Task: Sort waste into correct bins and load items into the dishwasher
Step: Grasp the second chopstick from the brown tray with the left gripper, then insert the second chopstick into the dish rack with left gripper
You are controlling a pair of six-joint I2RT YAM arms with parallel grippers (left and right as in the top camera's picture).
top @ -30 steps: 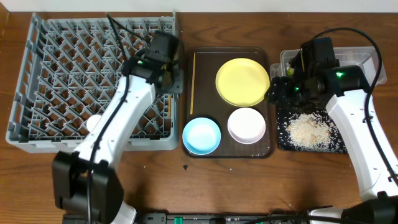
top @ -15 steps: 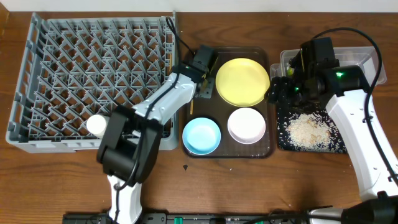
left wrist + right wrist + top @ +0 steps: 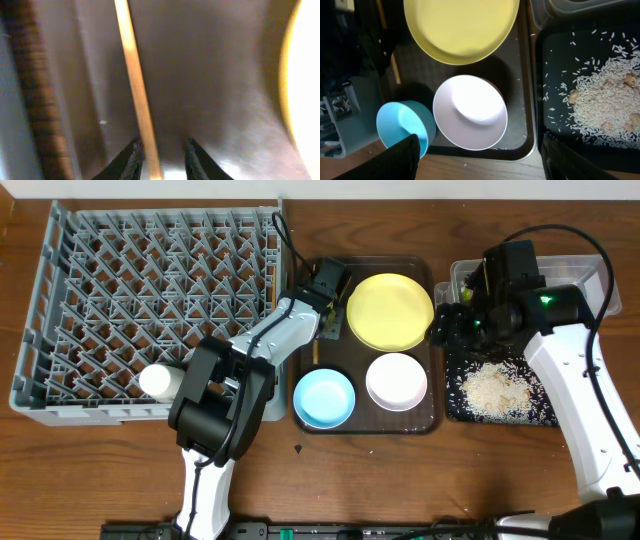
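Note:
One wooden chopstick point(image 3: 137, 90) lies along the left side of the brown serving tray point(image 3: 430, 425). My left gripper point(image 3: 162, 157) is low over it, open. The stick sits between the fingers, close against the left one, with a gap to the right one. In the overhead view the left gripper point(image 3: 322, 332) is beside the yellow plate point(image 3: 390, 310), with the chopstick point(image 3: 316, 352) showing just below it. A light blue bowl point(image 3: 324, 398) and a white bowl point(image 3: 397, 380) sit at the tray's front. My right gripper point(image 3: 497, 165) hangs wide open and empty above the tray's right edge.
The grey dish rack point(image 3: 100, 300) fills the left of the table, a narrow gap from the tray's left rim. A black tray point(image 3: 455, 405) holding loose rice point(image 3: 495, 388) lies right of the serving tray. The clear tub point(image 3: 585, 275) stands behind it, partly hidden by my right arm.
My left arm swung from the rack's right edge to the tray's left side and came down over the chopstick, its jaws narrowing. The right arm has not moved.

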